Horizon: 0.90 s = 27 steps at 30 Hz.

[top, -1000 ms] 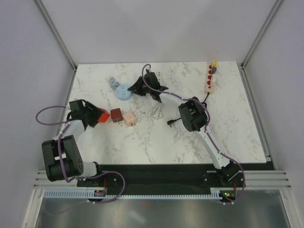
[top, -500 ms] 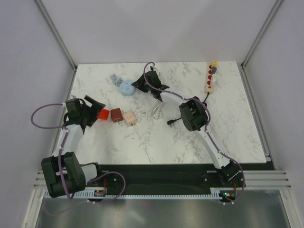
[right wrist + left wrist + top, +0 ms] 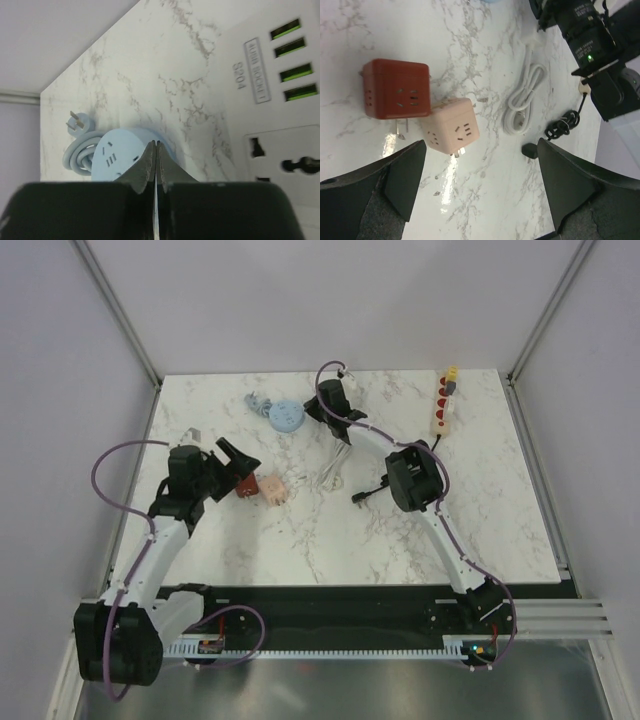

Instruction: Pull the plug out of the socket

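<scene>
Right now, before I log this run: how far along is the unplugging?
Not done yet: a plug still sits in the far right power strip; red cube socket and pink cube socket lie side by side, prongs bare. In hand: nothing; left gripper open above them, right gripper shut, empty, by the blue round socket. Left: probably only pulling back.

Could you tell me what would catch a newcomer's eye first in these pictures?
A red cube socket and a pink cube socket lie side by side on the marble table, right in front of the wide-open left gripper. Farther back, the shut right gripper points at a round blue socket, and a white power strip lies in the far right corner.
</scene>
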Available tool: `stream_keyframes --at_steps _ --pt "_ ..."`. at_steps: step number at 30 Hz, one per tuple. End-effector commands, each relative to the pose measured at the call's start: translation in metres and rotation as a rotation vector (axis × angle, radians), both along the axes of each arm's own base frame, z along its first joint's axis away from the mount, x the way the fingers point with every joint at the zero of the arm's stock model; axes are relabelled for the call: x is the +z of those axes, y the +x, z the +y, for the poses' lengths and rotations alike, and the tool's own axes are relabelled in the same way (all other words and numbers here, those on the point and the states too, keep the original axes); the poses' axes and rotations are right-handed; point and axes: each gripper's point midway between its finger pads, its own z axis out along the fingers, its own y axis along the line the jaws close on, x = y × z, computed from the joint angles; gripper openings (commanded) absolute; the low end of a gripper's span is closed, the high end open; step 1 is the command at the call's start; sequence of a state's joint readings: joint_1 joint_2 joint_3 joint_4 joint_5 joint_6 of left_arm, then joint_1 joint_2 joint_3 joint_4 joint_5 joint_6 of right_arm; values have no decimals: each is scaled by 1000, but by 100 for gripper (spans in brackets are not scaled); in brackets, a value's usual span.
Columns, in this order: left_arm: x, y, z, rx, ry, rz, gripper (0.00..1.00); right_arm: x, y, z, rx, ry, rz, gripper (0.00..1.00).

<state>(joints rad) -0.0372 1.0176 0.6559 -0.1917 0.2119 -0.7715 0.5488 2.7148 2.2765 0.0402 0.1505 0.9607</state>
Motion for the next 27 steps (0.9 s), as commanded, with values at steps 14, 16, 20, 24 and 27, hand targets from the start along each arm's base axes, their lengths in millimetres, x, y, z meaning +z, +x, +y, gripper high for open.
stream_keyframes --at_steps 14,16,20,24,27 --pt "45 -31 -52 -254 4 -142 100 86 -54 -53 158 -402 -16 35" --pt "41 -38 -66 -302 -12 -129 99 103 -70 -75 155 -434 7 41" --pt "43 -48 -98 -406 -44 -143 97 121 -90 -125 139 -454 59 59" --pt "47 -62 -137 -520 -84 -157 96 118 -100 -218 48 -491 157 82" --pt "50 -70 -163 -604 -108 -168 95 113 -123 -284 -42 -549 225 93"
